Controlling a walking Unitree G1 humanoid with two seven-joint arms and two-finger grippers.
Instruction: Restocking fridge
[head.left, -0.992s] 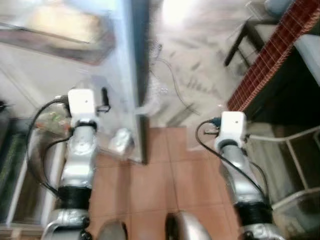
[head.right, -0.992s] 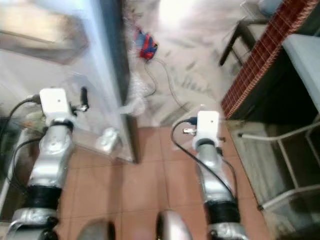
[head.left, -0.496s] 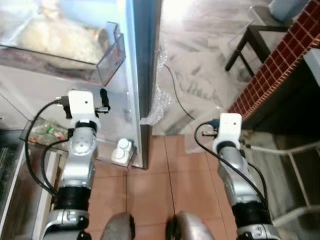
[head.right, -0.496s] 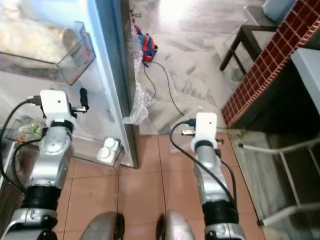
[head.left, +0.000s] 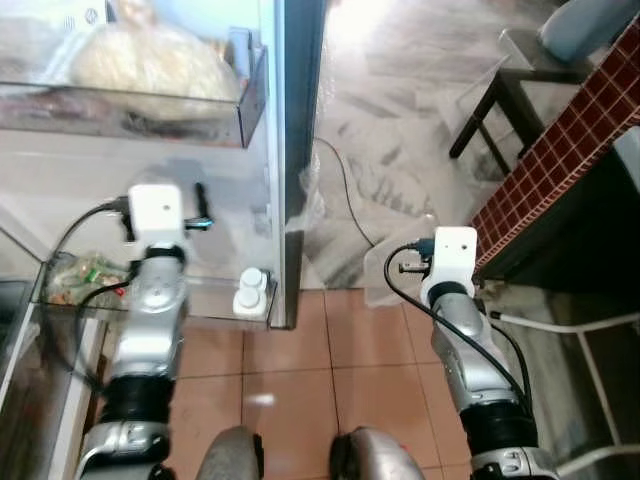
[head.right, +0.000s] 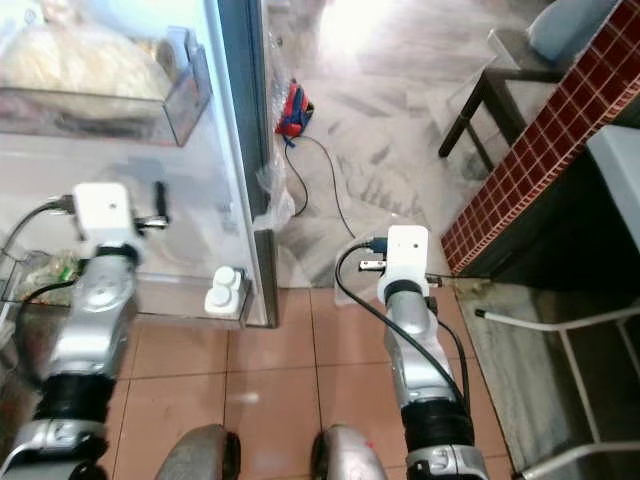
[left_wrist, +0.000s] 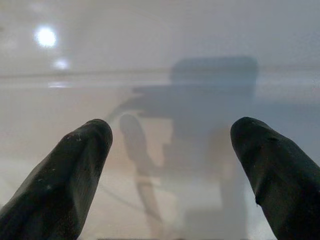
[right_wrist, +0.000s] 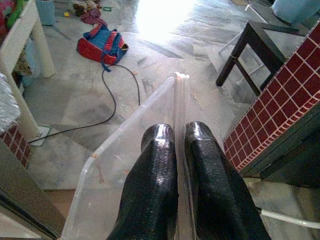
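Note:
The fridge door stands open on my left, its inner side facing me. An upper clear door shelf holds a pale bagged lump. A lower shelf carries green packets and two white bottles. My left gripper is open and empty, close to the door's white inner wall. Low over the floor at the right, my right gripper is shut on the rim of a clear plastic bin.
A black side table and a red-tiled counter stand to the right, with a white tube frame below. A red and blue bag and a black cable lie on the marble floor ahead.
The whole picture has shifted and sharpened, so the camera moved. Both arms have moved too. The right gripper still holds the clear bin.

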